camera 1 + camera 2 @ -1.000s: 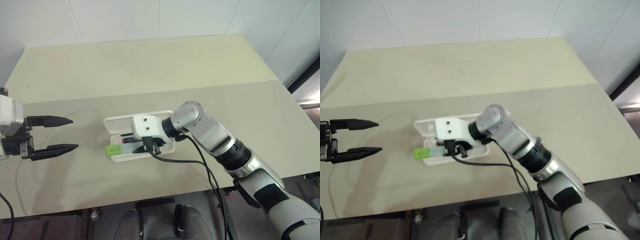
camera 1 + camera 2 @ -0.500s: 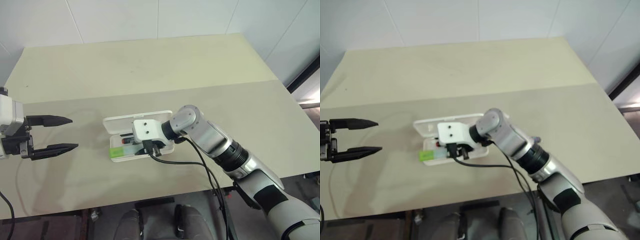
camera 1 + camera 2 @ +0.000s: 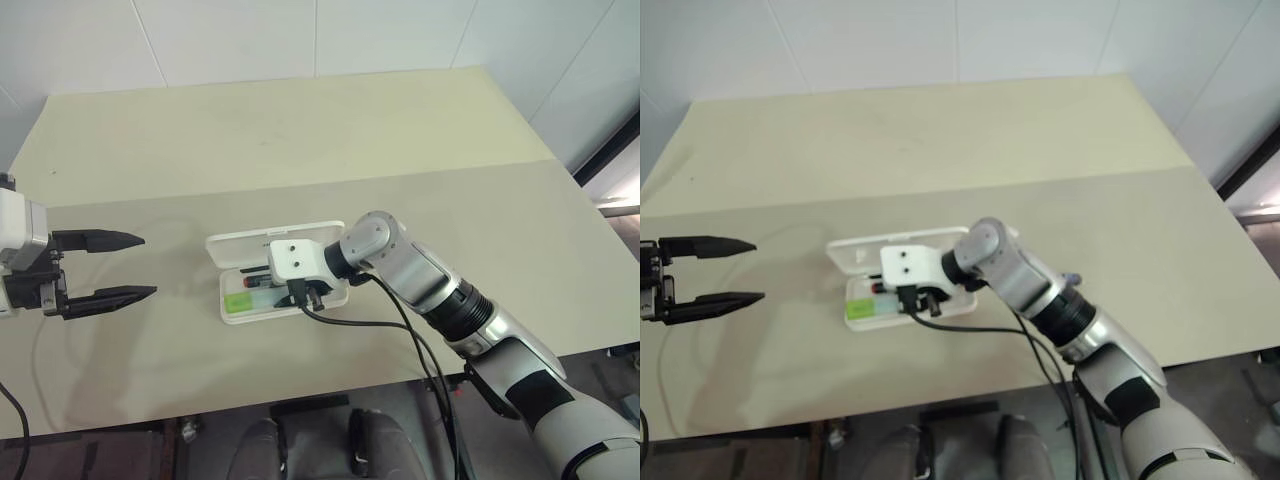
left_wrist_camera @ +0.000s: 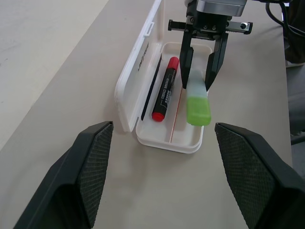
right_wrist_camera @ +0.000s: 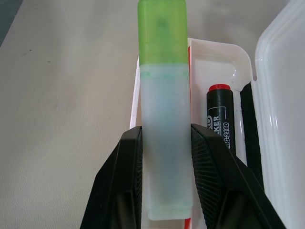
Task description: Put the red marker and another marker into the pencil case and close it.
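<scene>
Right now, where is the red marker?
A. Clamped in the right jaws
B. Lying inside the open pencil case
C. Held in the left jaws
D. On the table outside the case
B: the red marker lies in the tray of the open pencil case, while the right gripper is shut on the green marker over the case and the left gripper stands open, holding nothing.

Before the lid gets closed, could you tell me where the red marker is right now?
The red marker lies inside the open pencil case, between the raised lid and the green marker held in the right gripper.
</scene>
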Tool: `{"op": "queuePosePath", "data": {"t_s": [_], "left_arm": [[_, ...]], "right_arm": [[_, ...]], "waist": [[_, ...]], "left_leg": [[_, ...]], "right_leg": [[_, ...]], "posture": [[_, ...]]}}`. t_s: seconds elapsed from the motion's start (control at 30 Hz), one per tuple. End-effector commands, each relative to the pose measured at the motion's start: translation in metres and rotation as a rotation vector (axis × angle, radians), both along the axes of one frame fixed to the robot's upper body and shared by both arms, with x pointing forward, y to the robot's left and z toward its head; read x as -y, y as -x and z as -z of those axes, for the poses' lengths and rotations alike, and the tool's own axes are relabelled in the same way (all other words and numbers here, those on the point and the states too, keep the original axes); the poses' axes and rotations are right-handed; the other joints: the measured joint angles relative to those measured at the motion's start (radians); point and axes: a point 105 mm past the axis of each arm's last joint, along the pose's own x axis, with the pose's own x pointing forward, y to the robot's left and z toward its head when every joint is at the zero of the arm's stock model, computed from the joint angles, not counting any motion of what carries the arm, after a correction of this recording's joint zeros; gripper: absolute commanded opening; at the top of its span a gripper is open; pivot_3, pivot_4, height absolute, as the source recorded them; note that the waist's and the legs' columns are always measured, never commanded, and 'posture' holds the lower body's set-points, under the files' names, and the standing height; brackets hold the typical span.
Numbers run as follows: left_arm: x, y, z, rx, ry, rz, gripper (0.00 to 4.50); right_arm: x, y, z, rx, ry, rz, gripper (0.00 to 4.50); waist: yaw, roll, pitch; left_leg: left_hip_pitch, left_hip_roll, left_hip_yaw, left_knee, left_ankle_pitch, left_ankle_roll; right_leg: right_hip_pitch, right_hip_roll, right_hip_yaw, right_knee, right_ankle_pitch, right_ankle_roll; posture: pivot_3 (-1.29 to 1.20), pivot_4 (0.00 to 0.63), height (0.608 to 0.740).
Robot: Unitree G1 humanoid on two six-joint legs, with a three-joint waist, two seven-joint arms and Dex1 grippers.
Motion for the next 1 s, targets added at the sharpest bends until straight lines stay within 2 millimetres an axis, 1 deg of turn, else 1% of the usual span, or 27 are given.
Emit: {"op": "queuePosePath", "data": {"t_s": [0.03,0.07,0.13,0.17,0.3,0.43,0.53,0.6,0.63,0.73,0.8,0.87,0.93,1.0], "left_arm": [[0.001,0.000,-0.007,0.028,-0.028,0.003,3.65],[0.001,0.000,-0.007,0.028,-0.028,0.004,3.65],[0.001,0.000,-0.007,0.027,-0.028,0.004,3.65],[0.001,-0.001,-0.007,0.027,-0.027,0.004,3.65],[0.002,-0.001,-0.008,0.029,-0.027,0.007,3.65],[0.003,-0.002,-0.009,0.032,-0.027,0.010,3.65],[0.003,-0.003,-0.009,0.035,-0.024,0.011,3.65],[0.004,-0.004,-0.010,0.037,-0.019,0.014,3.65],[0.006,-0.004,-0.011,0.039,-0.011,0.016,3.65],[0.013,-0.005,-0.017,0.051,0.035,0.021,3.65],[0.022,-0.005,-0.020,0.056,0.061,0.042,3.65],[0.031,-0.004,-0.023,0.052,0.077,0.067,3.65],[0.034,-0.004,-0.022,0.037,0.081,0.080,3.65],[0.037,-0.004,-0.022,0.029,0.080,0.091,3.65]], "right_arm": [[0.000,0.002,-0.003,0.016,-0.006,-0.019,1.11],[0.000,0.002,-0.002,0.018,-0.002,-0.020,1.11],[0.001,0.001,-0.002,0.021,0.001,-0.019,1.84],[0.001,0.001,-0.002,0.023,0.001,-0.019,2.11],[0.000,0.002,-0.003,0.027,-0.009,-0.022,3.46],[-0.001,0.003,-0.007,0.019,-0.027,-0.027,3.46],[0.000,0.004,-0.014,-0.003,-0.057,-0.025,3.46],[0.004,0.008,-0.020,-0.028,-0.076,-0.032,3.46],[0.009,0.010,-0.024,-0.036,-0.080,-0.038,3.46],[0.037,0.017,-0.032,-0.072,-0.072,-0.038,3.46],[0.060,0.012,-0.030,-0.065,-0.023,0.002,3.46],[0.079,0.008,-0.032,-0.066,0.003,0.043,3.46],[0.095,0.004,-0.035,-0.051,0.030,0.081,3.46],[0.115,-0.005,-0.035,-0.023,0.068,0.138,3.46]], "waist": [[0.000,0.000,0.000],[0.000,0.000,0.000],[0.000,0.000,0.000],[0.000,0.000,0.000],[0.000,0.000,0.000],[0.000,0.000,0.000],[0.000,0.000,0.000],[0.000,0.000,0.000],[0.001,0.000,0.000],[0.007,0.000,0.000],[0.009,-0.001,-0.001],[0.008,-0.002,-0.001],[0.005,-0.002,-0.001],[0.000,-0.002,-0.001]], "left_leg": [[0.000,0.000,0.000,0.000,0.000,0.000],[0.000,0.000,0.000,0.000,0.000,0.000],[0.000,0.000,0.000,0.000,0.000,0.000],[0.000,0.000,0.000,0.000,0.000,0.000],[0.000,0.000,0.000,0.000,0.000,0.000],[0.000,0.000,0.000,0.000,0.000,0.000],[0.000,0.000,0.000,0.000,0.000,0.000],[0.000,0.000,0.000,0.000,0.000,0.000],[0.000,0.000,0.000,0.000,0.000,0.000],[0.000,0.000,0.000,0.000,-0.001,0.000],[0.000,0.000,0.000,0.002,-0.002,0.002],[0.000,0.000,0.000,0.003,-0.003,0.003],[0.000,0.000,0.000,0.002,-0.004,0.003],[0.001,0.001,0.001,0.001,-0.004,0.002]], "right_leg": [[0.000,0.000,0.000,0.000,0.000,0.000],[0.000,0.000,0.000,0.000,0.000,0.000],[0.000,0.000,0.000,0.000,0.000,0.000],[0.000,0.000,0.000,0.000,0.000,0.000],[0.000,0.000,0.000,0.000,0.000,0.000],[0.000,0.000,0.000,0.000,0.000,0.000],[0.000,0.000,0.000,0.000,0.000,0.000],[0.000,0.000,0.000,0.000,0.000,0.000],[0.000,0.000,0.001,0.000,0.000,0.000],[0.000,0.000,0.001,-0.001,0.000,0.000],[0.001,0.000,0.001,-0.001,0.000,0.000],[0.002,0.000,0.001,-0.002,0.000,0.000],[0.001,0.000,0.002,-0.002,0.000,0.000],[0.001,0.002,0.003,-0.002,0.000,0.000]], "posture": [[0.00,0.150,0.740],[0.00,0.150,0.740],[0.00,0.150,0.740],[0.00,0.150,0.740],[0.00,0.150,0.740],[0.00,0.150,0.740],[0.00,0.150,0.740],[0.00,0.150,0.740],[0.00,0.150,0.740],[0.00,0.150,0.740],[0.00,0.150,0.740],[0.00,0.150,0.740],[0.00,0.150,0.740],[0.00,0.150,0.740]]}}
